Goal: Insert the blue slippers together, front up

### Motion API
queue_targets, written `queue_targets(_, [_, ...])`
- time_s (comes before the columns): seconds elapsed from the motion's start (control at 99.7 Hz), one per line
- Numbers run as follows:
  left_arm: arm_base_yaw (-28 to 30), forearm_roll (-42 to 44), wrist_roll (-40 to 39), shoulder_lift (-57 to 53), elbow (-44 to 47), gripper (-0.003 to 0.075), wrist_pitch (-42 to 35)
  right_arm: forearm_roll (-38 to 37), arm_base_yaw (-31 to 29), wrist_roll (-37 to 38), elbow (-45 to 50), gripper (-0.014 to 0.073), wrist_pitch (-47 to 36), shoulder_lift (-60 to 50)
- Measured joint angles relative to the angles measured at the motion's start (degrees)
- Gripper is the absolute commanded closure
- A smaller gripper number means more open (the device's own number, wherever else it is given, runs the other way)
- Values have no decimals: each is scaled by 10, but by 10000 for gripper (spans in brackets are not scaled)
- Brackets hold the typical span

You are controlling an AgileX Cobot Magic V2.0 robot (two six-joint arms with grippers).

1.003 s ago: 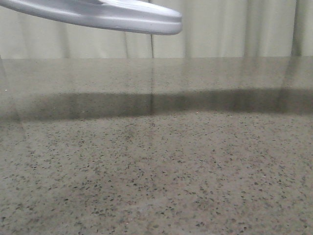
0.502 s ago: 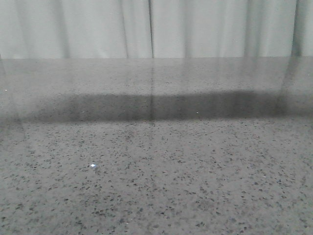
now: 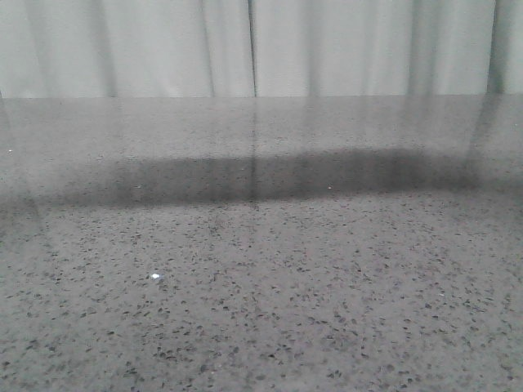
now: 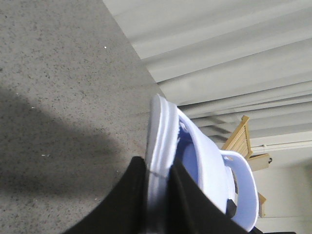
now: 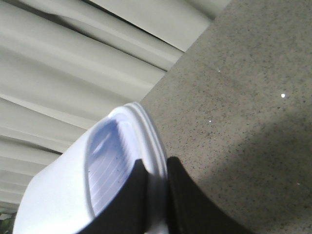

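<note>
Above the table (image 3: 261,286), each end effector (image 4: 158,195) (image 5: 152,192) grips one blue slipper (image 4: 204,170) (image 5: 97,170) by its sole edge.

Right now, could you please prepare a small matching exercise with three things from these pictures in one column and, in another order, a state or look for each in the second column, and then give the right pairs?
Column one:
1. left gripper
2. right gripper
3. table

Column two:
a. grey, speckled with dark flecks, crossed by a dark shadow band
b. shut on the edge of a slipper whose ribbed footbed shows
c. shut on the sole edge of a slipper whose wide strap shows

Right pairs: 1-c, 2-b, 3-a
</note>
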Motion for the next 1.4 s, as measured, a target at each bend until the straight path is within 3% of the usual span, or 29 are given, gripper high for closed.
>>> queue_targets(0.191, [0, -49, 26, 0, 1, 701, 20, 0, 37, 0, 0, 701, -31, 0])
queue_targets(0.471, [0, -112, 59, 0, 1, 701, 50, 1, 42, 0, 0, 701, -42, 15])
queue_targets(1.143, [-8, -177, 85, -6, -4, 701, 52, 17, 180, -1, 1, 701, -163, 150])
queue_targets(1.404, [-33, -188, 106, 17, -7, 701, 54, -19, 186, -31, 1, 700, -166, 154])
